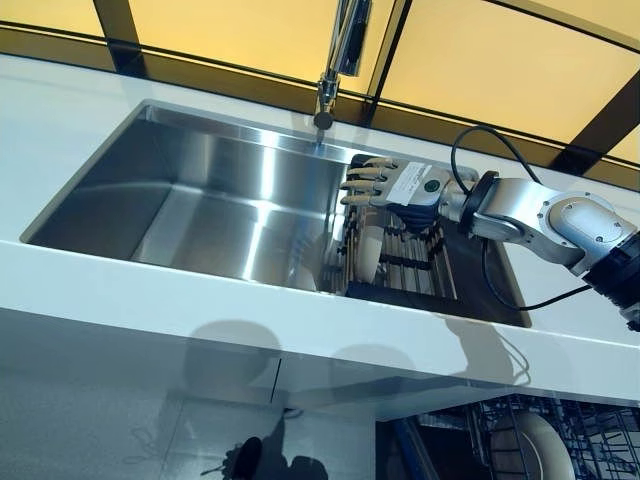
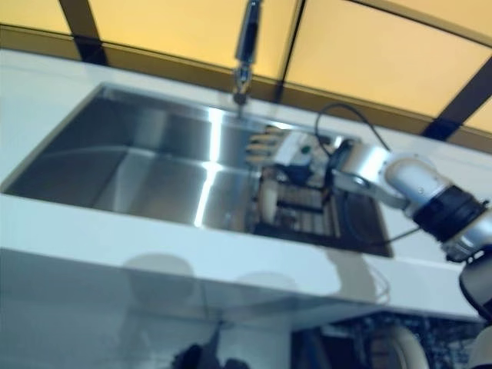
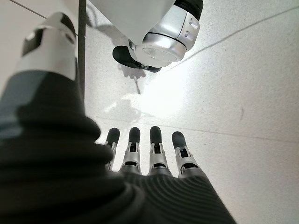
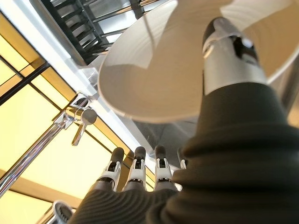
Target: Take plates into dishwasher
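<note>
Over the drying rack at the right end of the sink, the right hand (image 1: 400, 186) hovers with its fingers (image 4: 135, 169) extended and straight, holding nothing; its thumb (image 4: 227, 51) stands apart, close against the face of a pale plate (image 4: 154, 70). That plate (image 1: 369, 253) stands on edge at the near-left end of the dish rack (image 1: 405, 262), just below the hand and not yet gripped. In my judgement the step in hand is the grasp itself: the rim should be taken between thumb and fingers, fingers on one face and thumb on the other, before any lift. The plate should then rise straight out of the rack slots, since a sideways pull could jam it against the bars or tip it into the sink (image 1: 200, 200). The faucet (image 1: 335, 60) stands just beyond the hand and needs clearance on withdrawal. The dishwasher rack (image 1: 530, 440) shows open below the counter (image 1: 150, 300) at the lower right, already holding a white plate (image 1: 540, 445). The left hand (image 3: 145, 158) hangs idle over the floor, fingers straight and empty.
</note>
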`<state>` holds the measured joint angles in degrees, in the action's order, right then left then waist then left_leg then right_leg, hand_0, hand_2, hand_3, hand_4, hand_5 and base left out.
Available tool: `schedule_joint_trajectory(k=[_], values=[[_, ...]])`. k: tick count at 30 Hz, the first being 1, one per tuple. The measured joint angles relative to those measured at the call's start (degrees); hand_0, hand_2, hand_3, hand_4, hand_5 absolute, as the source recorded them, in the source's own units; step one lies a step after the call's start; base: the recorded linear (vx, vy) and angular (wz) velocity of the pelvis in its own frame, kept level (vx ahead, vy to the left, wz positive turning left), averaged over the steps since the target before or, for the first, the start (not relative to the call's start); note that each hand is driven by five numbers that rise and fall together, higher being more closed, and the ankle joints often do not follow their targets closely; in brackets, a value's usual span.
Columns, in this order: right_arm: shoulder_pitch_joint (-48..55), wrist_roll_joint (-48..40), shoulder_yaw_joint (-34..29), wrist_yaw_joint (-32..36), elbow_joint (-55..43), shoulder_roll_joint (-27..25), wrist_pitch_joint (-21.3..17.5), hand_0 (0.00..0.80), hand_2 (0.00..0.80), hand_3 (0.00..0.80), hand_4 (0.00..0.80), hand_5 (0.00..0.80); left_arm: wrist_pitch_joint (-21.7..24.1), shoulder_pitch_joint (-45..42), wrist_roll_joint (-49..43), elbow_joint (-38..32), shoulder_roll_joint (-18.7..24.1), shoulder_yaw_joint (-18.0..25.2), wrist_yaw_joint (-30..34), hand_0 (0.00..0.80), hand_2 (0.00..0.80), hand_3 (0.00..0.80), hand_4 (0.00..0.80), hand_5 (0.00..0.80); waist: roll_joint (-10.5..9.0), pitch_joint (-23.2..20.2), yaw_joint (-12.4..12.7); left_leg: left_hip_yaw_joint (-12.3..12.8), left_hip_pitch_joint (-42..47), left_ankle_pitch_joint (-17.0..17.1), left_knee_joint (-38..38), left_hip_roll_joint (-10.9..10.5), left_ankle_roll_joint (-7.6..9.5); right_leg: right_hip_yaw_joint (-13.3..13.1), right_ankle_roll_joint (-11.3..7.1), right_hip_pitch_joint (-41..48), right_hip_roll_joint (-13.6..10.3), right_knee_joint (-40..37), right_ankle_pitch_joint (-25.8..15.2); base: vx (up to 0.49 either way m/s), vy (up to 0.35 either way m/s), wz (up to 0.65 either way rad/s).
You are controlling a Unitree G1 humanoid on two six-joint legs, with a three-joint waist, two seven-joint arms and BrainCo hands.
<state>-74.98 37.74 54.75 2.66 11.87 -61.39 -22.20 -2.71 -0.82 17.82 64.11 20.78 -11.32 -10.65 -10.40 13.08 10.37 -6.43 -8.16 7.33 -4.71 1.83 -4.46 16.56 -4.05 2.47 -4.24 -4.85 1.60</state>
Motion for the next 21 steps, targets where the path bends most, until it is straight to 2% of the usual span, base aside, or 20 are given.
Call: schedule_joint_trajectory(k=[9,15,16,17,18,19,21], values=[[0.12,1.61,0.21,-0.36,1.02,0.4,0.19,0.0,0.0,0.0,0.0,0.0,1.35,1.41,1.72,-0.29,0.4,-1.0,-0.01,0.0,0.0,0.0,0.0,0.0,0.71,2.11,0.15,-0.04,-2.07,0.37,0.14,-0.06,0.1,0.26,0.1,-1.67,0.02,0.02,-0.16,-0.021,0.012,0.02],[-0.72,1.94,0.18,-2.37,1.12,1.46,1.84,0.0,0.0,0.0,0.0,0.0,2.09,2.06,2.29,-1.05,0.43,-1.04,-0.04,0.0,0.0,0.0,0.0,0.0,1.38,2.92,0.15,-0.05,-3.51,0.54,0.25,-0.11,0.15,0.64,0.1,-2.84,0.04,0.03,-0.16,-0.046,0.026,0.04],[-1.52,2.12,0.17,-2.64,1.19,1.55,2.33,0.119,0.119,0.119,0.119,0.119,2.28,2.15,2.78,-1.78,0.41,-1.12,-0.05,0.0,0.0,0.0,0.0,0.0,1.66,3.6,0.15,-0.06,-3.62,0.68,0.24,-0.11,0.16,0.84,0.1,-2.86,0.05,0.03,-0.16,-0.042,0.023,0.08],[-2.22,2.18,0.18,-2.85,1.54,1.67,2.56,0.442,0.442,0.442,0.442,0.442,2.54,2.23,3.34,-2.17,0.41,-1.26,-0.05,0.0,0.0,0.0,0.0,0.0,1.9,4.05,0.15,-0.08,-3.74,0.78,0.23,-0.12,0.17,1.02,0.1,-2.87,0.06,0.03,-0.17,-0.057,0.026,0.1],[-2.89,2.39,0.17,-2.89,2.0,1.82,2.86,0.646,0.646,0.646,0.646,0.646,2.7,2.27,3.53,-2.47,0.43,-1.42,-0.09,0.0,0.0,0.0,0.0,0.0,2.12,4.39,0.23,-0.09,-3.89,0.84,0.23,-0.12,0.17,1.2,0.1,-2.93,0.09,0.03,-0.16,-0.057,0.019,0.08],[-3.22,2.64,0.18,-2.95,2.12,1.83,3.03,0.8,0.8,0.8,0.8,0.8,2.84,2.27,3.71,-2.56,0.44,-1.61,-0.09,0.0,0.0,0.0,0.0,0.0,2.23,4.5,0.28,-0.1,-4.06,0.88,0.24,-0.12,0.18,1.28,0.1,-3.06,0.1,0.03,-0.17,-0.052,0.012,0.07],[-4.59,3.42,0.19,-3.58,2.34,1.88,4.01,0.8,0.8,0.8,0.8,0.8,3.07,2.31,3.82,-3.09,0.4,-2.21,-0.12,0.0,0.0,0.0,0.0,0.0,2.54,4.84,0.3,-0.12,-4.91,1.13,0.25,-0.11,0.19,1.38,0.15,-3.81,0.16,0.04,-0.27,-0.051,0.008,0.05]])
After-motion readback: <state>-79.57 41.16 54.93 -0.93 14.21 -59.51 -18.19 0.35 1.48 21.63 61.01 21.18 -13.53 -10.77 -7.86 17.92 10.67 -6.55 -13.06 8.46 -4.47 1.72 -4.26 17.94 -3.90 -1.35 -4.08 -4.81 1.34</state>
